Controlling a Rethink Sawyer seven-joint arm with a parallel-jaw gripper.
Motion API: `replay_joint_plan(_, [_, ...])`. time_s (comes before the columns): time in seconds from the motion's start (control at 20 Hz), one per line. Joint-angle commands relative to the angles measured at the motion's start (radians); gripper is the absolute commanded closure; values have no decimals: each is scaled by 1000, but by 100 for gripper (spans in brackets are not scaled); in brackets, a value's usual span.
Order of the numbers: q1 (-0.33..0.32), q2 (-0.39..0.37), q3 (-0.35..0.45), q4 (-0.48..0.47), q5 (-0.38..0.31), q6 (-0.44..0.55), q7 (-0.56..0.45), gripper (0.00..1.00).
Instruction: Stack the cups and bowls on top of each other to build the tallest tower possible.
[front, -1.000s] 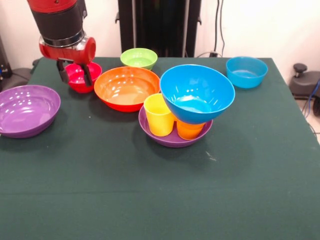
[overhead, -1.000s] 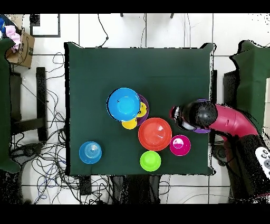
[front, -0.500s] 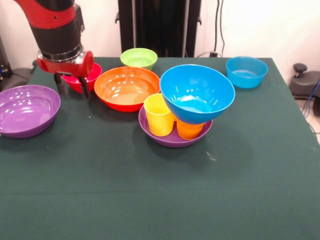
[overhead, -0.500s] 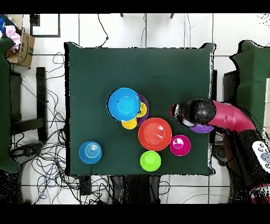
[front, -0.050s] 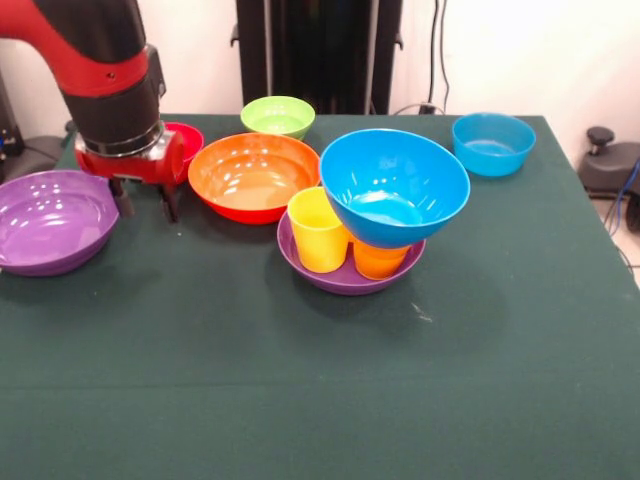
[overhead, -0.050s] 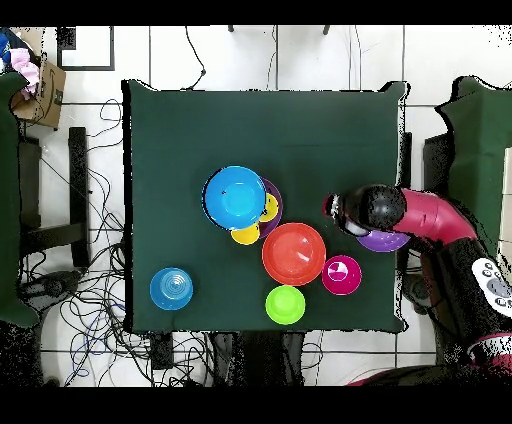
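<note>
The gripper (front, -0.050s: 143, 202) hangs low with jaws spread and empty, between the purple bowl (front, -0.050s: 52, 220) and the orange bowl (front, -0.050s: 254, 177). Mid-tabletop (front, -0.050s: 320, 390), a big blue bowl (front, -0.050s: 394, 187) tilts on two cups (front, -0.050s: 318, 230) inside another purple bowl (front, -0.050s: 345, 277).

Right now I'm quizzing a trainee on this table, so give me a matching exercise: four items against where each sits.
Items:
1. big blue bowl
2. yellow cup
3. green bowl
4. hand

Places:
A. standing in a purple bowl
B. between the other purple bowl and the orange bowl
C. tilted on the orange cup
D. alone behind the orange bowl

Pairs: 1-C, 2-A, 3-D, 4-B
</note>
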Motion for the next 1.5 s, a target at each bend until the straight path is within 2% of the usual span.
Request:
replay_joint_plan(0.05, [-5, 52, 80, -107, -80, 30, -308, 0])
replay_joint_plan(0.8, [-1, -122, 101, -10, -8, 198, -254, 0])
replay_joint_plan(1.25, [-36, -71, 103, -46, -63, 185, -292, 0])
replay_joint_plan(1.5, [-37, -35, 99, -45, -96, 133, -271, 0])
